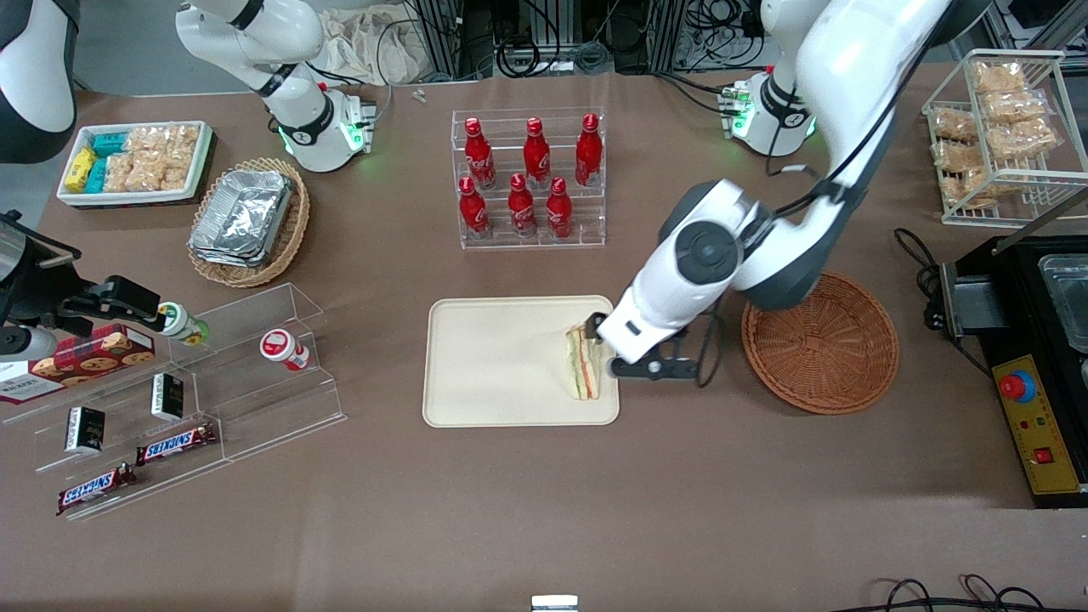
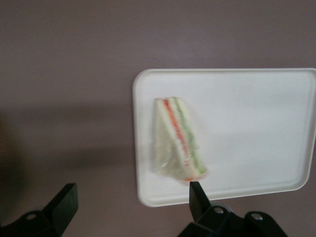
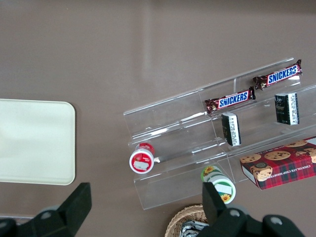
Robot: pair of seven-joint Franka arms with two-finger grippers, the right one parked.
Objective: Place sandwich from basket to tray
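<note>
The sandwich (image 1: 582,365) lies on the cream tray (image 1: 493,365), at the tray end nearest the basket, with its striped filling edge showing. My left gripper (image 1: 605,348) hovers open just above that end of the tray, one fingertip over the sandwich's wide end, holding nothing. The reddish-brown wicker basket (image 1: 820,340) stands empty on the table beside the tray, toward the working arm's end. In the left wrist view the sandwich (image 2: 177,140) rests on the tray (image 2: 256,123) and the gripper (image 2: 132,190) is spread wide, clear of the wrap.
A clear rack of red bottles (image 1: 531,178) stands farther from the front camera than the tray. A tan basket with foil containers (image 1: 246,221), a white snack bin (image 1: 136,161) and acrylic shelves (image 1: 170,382) lie toward the parked arm's end. A black machine (image 1: 1037,365) is beside the basket.
</note>
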